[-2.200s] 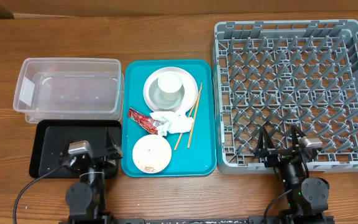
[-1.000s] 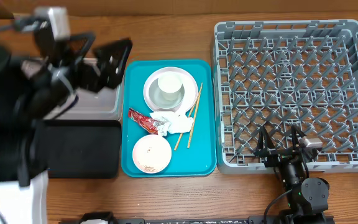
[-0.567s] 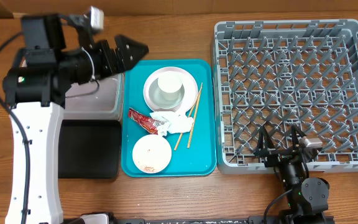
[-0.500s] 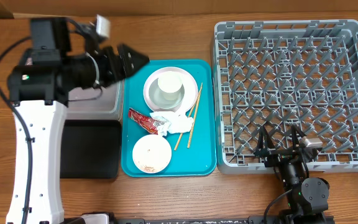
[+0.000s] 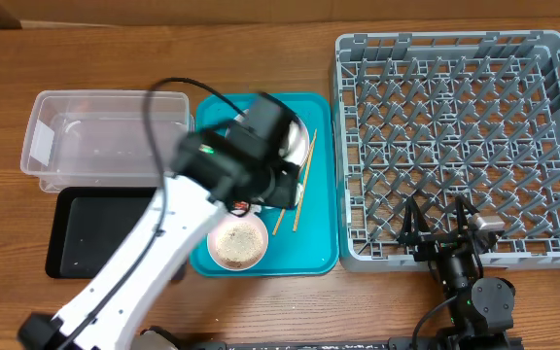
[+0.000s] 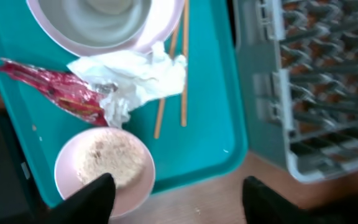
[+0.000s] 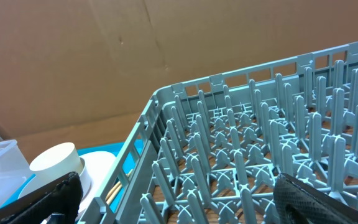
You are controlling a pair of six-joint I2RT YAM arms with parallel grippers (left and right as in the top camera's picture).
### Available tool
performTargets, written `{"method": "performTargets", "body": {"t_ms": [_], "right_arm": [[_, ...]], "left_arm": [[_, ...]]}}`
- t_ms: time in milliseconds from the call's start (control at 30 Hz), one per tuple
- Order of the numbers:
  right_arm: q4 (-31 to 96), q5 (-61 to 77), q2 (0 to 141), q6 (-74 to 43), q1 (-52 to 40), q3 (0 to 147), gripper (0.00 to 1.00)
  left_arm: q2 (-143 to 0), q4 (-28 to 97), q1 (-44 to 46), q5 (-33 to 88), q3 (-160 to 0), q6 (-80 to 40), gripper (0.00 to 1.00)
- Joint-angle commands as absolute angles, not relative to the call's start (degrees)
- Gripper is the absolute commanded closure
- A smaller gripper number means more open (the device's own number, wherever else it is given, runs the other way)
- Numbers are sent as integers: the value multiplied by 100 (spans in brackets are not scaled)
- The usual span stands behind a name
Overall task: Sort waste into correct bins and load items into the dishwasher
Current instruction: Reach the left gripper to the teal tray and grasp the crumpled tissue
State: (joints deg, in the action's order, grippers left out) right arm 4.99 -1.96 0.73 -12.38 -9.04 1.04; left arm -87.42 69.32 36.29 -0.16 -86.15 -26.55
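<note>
My left gripper (image 6: 180,200) hangs open over the middle of the teal tray (image 6: 210,143), with nothing between its fingers. On the tray lie the pale pink bowl (image 6: 104,167) with rice grains in it, the red wrapper (image 6: 55,93), the crumpled white napkin (image 6: 135,78) and the wooden chopsticks (image 6: 182,81). The round plate (image 6: 166,34) sits at the tray's far end. In the overhead view the blurred left arm (image 5: 231,165) covers the middle of the tray. My right gripper (image 7: 185,208) stands open at the near side of the grey dish rack (image 5: 460,146).
The clear tub (image 5: 105,136) stands left of the teal tray, with the black tray (image 5: 105,238) in front of it. From the right wrist, the white cup (image 7: 55,165) shows past the rack's left wall. Bare wood lies along the table's front edge.
The left arm has swung from above the clear tub to over the teal tray. The right arm has not moved.
</note>
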Motion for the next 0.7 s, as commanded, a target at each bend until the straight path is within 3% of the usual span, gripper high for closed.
{"method": "performTargets", "body": {"t_ms": [0,167,300,533,667], "right_arm": [[460,-244,34,-1201,-886,45,0],[460,-244,34,-1201,-886,45,0],[460,-244,34,-1201,-886,45,0],[460,-244,34,-1201,-886,45,0],[460,-244,34,-1201,-886,45,0]], "left_arm": [[-8877,6595,3778,-1160,-8320,-2856,23],[-9133,6233,3636,-1306,-8217,-2493,20],[-9437,6263,3594,-1306,-8165,-2462,31],[-10283,6114,3531,-1269,-8130,-2165,36],[-10639,6141,3350,-499,-8125,-1820,39]]}}
